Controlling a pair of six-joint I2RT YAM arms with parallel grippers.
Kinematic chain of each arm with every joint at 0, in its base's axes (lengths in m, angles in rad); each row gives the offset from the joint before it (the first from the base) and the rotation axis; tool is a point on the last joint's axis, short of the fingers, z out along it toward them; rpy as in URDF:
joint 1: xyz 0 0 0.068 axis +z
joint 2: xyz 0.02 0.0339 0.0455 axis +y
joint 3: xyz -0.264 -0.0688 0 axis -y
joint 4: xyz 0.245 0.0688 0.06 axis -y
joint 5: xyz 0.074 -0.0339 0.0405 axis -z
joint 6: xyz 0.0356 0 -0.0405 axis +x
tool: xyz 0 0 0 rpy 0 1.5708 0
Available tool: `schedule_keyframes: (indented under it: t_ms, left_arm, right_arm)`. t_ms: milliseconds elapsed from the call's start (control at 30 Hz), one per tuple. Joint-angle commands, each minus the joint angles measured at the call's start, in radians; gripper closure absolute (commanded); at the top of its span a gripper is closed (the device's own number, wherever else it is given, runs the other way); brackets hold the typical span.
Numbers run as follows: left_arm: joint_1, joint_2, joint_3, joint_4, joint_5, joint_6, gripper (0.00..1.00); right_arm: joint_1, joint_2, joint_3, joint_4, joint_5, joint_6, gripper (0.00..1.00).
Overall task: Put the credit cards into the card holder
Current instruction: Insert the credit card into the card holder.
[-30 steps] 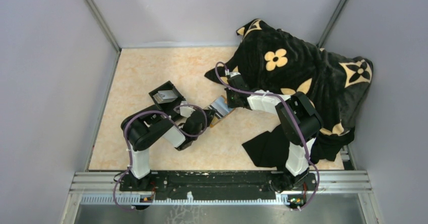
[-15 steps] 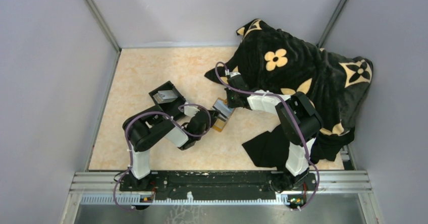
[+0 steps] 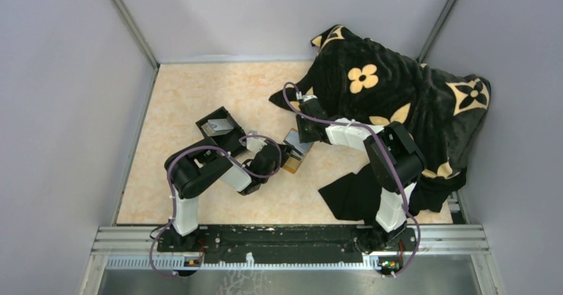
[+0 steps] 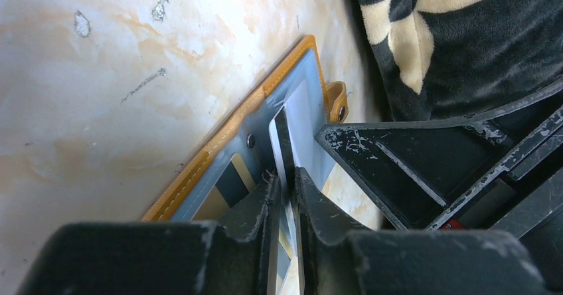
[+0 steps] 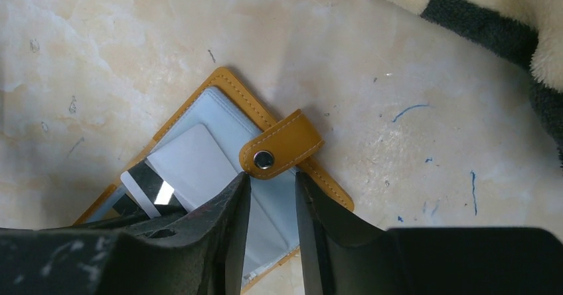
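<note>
The card holder (image 5: 229, 86) lies open on the table, orange-tan with a pale grey-blue lining and a snap strap (image 5: 281, 145). It also shows in the top view (image 3: 293, 161) and the left wrist view (image 4: 219, 139). My left gripper (image 4: 284, 173) (image 3: 279, 154) is shut on a pale credit card (image 4: 287, 132) with a black stripe, its far end inside the holder (image 5: 182, 165). A golden-tan card (image 4: 234, 175) sits in a pocket. My right gripper (image 5: 271, 179) (image 3: 303, 137) is slightly open with its tips on the holder's lining beside the strap.
A black open box (image 3: 218, 125) with pale cards in it stands left of the holder. A black blanket with tan flowers (image 3: 398, 96) covers the table's right side, and its edge (image 4: 458, 36) lies close behind the holder.
My left gripper has moved right with the card, and the card's end now lies in the holder. The holder has shifted slightly towards the front. The right gripper has stayed on it.
</note>
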Motion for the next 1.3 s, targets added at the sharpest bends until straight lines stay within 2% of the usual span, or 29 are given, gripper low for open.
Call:
schedule_keyframes:
  t_ms: [0, 433, 1000, 1267]
  left_arm:
    - [-0.009, 0.015, -0.003, -0.071, 0.005, -0.003, 0.8]
    - [-0.009, 0.023, -0.001, -0.078, 0.004, -0.015, 0.79]
    - [-0.005, 0.022, 0.006, -0.094, -0.006, -0.015, 0.78]
    - [-0.002, 0.024, 0.035, -0.147, 0.002, -0.011, 0.67]
  right_arm:
    - [0.009, -0.034, 0.02, -0.063, 0.064, -0.017, 0.68]
    - [0.0, -0.013, 0.054, -0.05, 0.154, -0.022, 0.73]
    - [-0.02, 0.064, 0.08, -0.042, 0.13, -0.02, 0.8]
    - [0.001, 0.035, 0.026, -0.039, 0.077, 0.0, 0.84]
